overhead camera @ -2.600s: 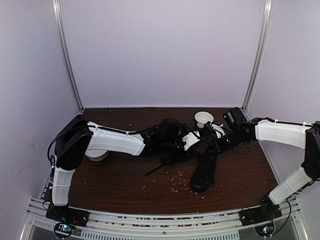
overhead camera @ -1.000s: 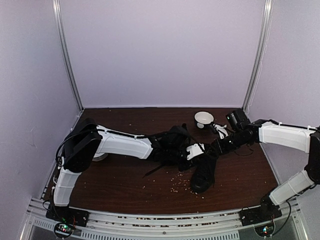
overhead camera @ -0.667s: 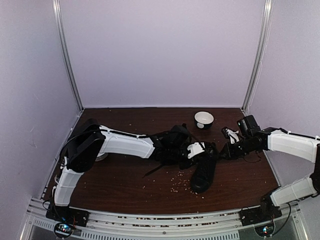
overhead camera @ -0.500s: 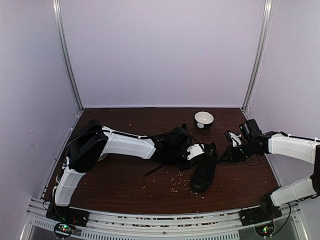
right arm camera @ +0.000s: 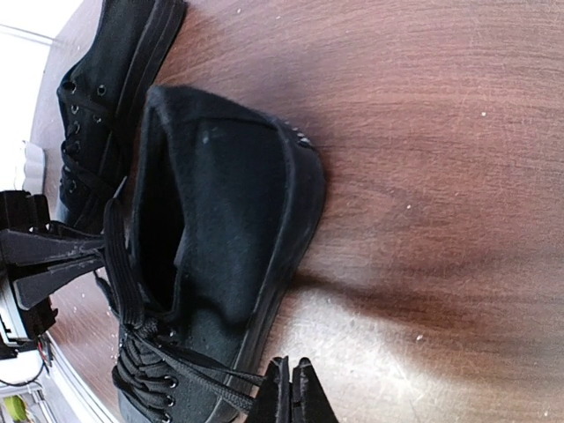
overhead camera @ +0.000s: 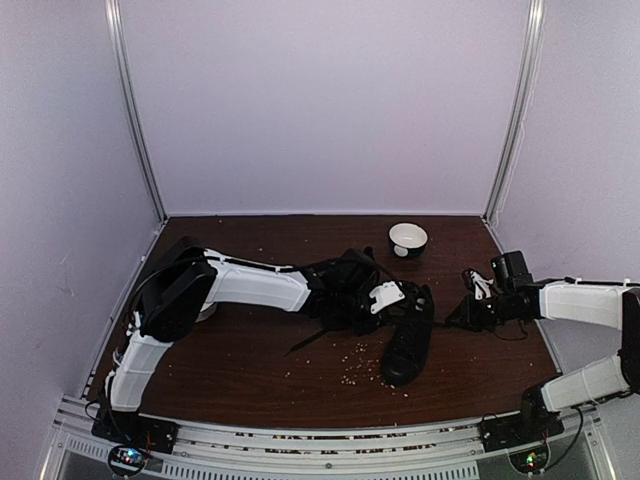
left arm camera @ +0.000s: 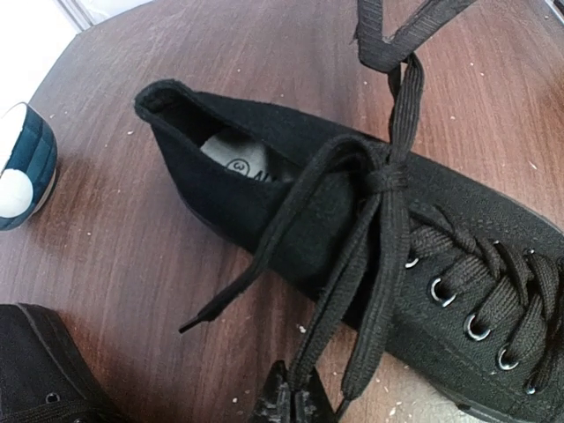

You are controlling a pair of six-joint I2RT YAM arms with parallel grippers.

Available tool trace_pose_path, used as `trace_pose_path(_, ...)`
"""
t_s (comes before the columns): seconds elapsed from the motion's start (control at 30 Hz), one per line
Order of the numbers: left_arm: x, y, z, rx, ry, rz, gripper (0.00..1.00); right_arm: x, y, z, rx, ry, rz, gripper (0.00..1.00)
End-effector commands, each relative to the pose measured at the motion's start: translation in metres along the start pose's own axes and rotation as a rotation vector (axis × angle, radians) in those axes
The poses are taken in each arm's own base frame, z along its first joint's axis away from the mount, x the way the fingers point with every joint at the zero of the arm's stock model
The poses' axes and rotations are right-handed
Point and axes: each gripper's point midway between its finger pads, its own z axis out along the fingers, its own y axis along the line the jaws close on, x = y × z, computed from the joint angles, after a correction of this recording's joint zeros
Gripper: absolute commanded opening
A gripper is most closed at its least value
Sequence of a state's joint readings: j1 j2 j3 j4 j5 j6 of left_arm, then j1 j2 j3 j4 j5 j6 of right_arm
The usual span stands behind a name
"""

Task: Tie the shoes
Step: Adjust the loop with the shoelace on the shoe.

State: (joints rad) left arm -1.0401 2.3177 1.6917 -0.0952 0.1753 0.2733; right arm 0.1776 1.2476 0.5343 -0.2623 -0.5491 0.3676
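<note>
One black shoe (overhead camera: pixel 408 345) lies mid-table with its toe toward the near edge; its heel (right arm camera: pixel 229 220) fills the right wrist view. Its laces cross in a knot (left arm camera: pixel 388 181) above the tongue. My left gripper (overhead camera: pixel 395 298) (left arm camera: pixel 295 407) sits just left of the shoe's opening, shut on a lace loop that runs up to the knot. My right gripper (overhead camera: pixel 453 320) (right arm camera: pixel 291 394) is low to the right of the shoe, shut on the other lace strand. The second shoe (left arm camera: pixel 35 374) (right arm camera: pixel 115 79) lies beside it, mostly hidden under my left arm in the top view.
A white bowl (overhead camera: pixel 407 238) (left arm camera: pixel 22 167) stands behind the shoes. Another bowl (overhead camera: pixel 203 313) peeks from under my left arm at the left. Pale crumbs (overhead camera: pixel 355 365) are scattered over the brown table. Metal posts and walls enclose the back and sides.
My right gripper has pulled out to the right and slightly nearer, away from the shoe, drawing its lace along. The left gripper has come down to the shoe's opening and shut.
</note>
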Motion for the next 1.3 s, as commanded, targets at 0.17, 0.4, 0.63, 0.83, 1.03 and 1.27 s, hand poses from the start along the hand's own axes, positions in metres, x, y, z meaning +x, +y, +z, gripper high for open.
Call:
trace_pose_path(0.17, 0.018, 0.014, 0.004, -0.036, 0.055, -0.042, 0.0, 0.001, -0.025, 0.006, 0.025, -0.028, 0.067, 0.0)
trace_pose_path(0.4, 0.023, 0.017, 0.004, -0.052, 0.072, -0.052, 0.0, 0.002, -0.029, 0.004, 0.044, -0.027, 0.065, 0.0)
trace_pose_path(0.63, 0.024, 0.016, 0.006, -0.047, 0.077, -0.051, 0.0, 0.003, -0.029, 0.004, 0.039, -0.021, 0.054, 0.0)
trace_pose_path(0.83, 0.016, 0.001, 0.005, 0.022, 0.052, 0.0, 0.0, 0.002, -0.024, 0.006, 0.003, -0.017, 0.049, 0.0)
trace_pose_path(1.03, -0.038, -0.021, -0.025, 0.057, -0.105, 0.103, 0.27, -0.016, 0.008, 0.0, -0.123, -0.04, 0.001, 0.11)
trace_pose_path(1.27, -0.05, -0.01, -0.062, -0.013, -0.1, 0.127, 0.63, -0.049, 0.021, -0.04, -0.02, -0.166, -0.098, 0.27)
